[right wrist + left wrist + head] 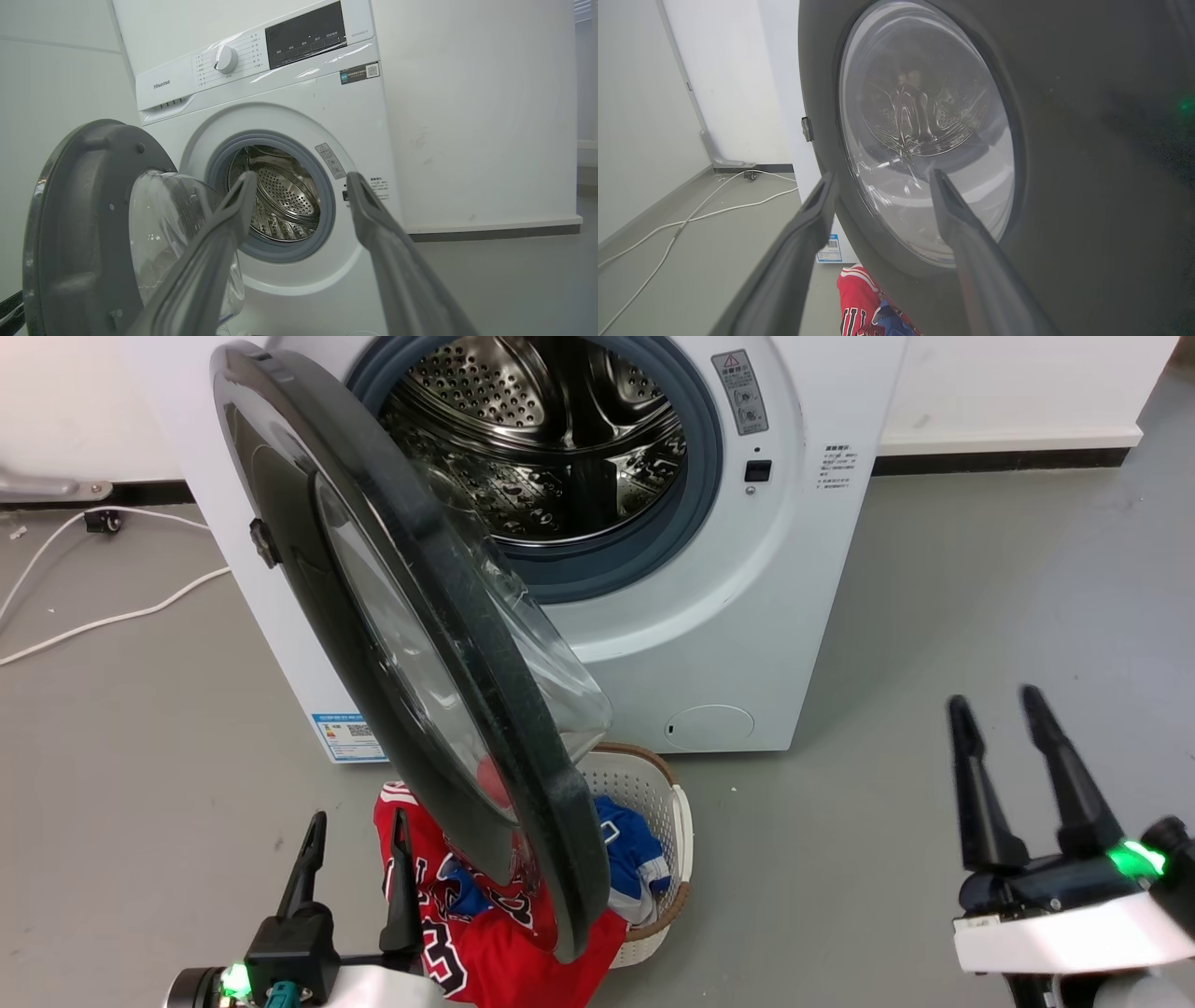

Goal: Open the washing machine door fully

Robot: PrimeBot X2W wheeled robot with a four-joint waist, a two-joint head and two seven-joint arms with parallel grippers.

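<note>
Both agape: left gripper (359,817), right gripper (993,697). Right wrist view: door (79,210) (half-open), inner face.

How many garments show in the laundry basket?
2: a red jersey spilling over the basket rim, a blue garment inside it. More may be hidden behind the door.

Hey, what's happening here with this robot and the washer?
A two-armed robot is working on the washing machine door, which stands swung out from the washing machine but not fully back. Its left gripper, open, is close to the door's outer face; contact is unclear. The right gripper is open off to the side, holding nothing. A laundry basket of clothes sits under the door.
</note>
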